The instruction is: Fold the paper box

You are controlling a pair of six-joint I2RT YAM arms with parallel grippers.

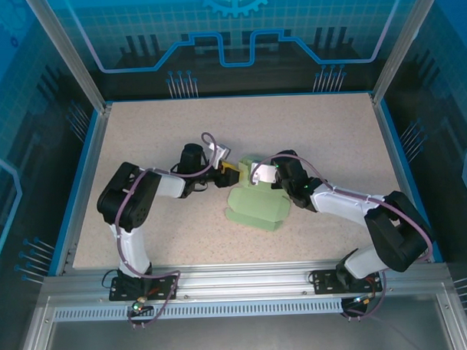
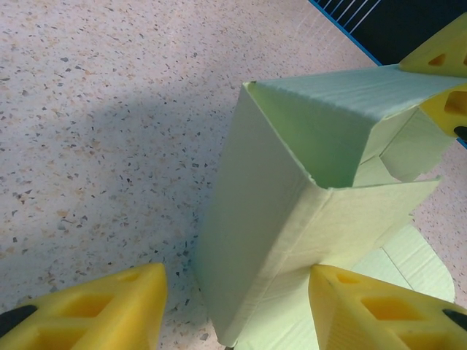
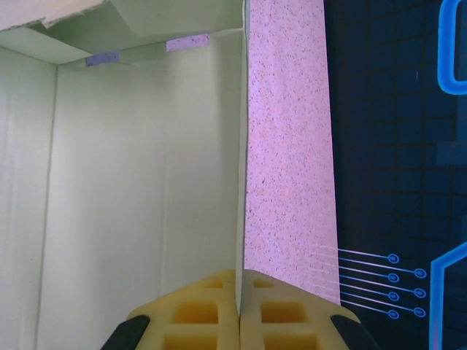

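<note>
– Progress on the box?

– Partway, I'd judge. It sits in the middle of the surface, between the two arms. Four walls stand as an upright sleeve, open at the top. In the left wrist view the creases look square, and a small flap shows inside at the far end.

– And the rest of the card?

– A flat panel with rounded corners lies on the surface at the near side of the sleeve, joined to it. It looks like the lid or a closing flap, and it has not been folded up.

– Who holds what?

– The right gripper has its jaws closed on the thin edge of one wall. The card is pinched between the yellow pads, and its camera looks along the inside of the sleeve. The left gripper has its jaws apart, one on each side of the sleeve's lower corner. One of its fingers is clear of the card, over bare surface. The other is close beside the wide wall, and I cannot tell from this angle whether it touches.

– So it's steadying, not gripping?

– That's my reading. The right arm keeps the sleeve upright while the left one lines up.

– What's left?

– As I see it, the flat panel has to come up, the open top has to be closed and the tabs tucked in. I can't judge the bottom end, because the sleeve itself hides it.
</note>
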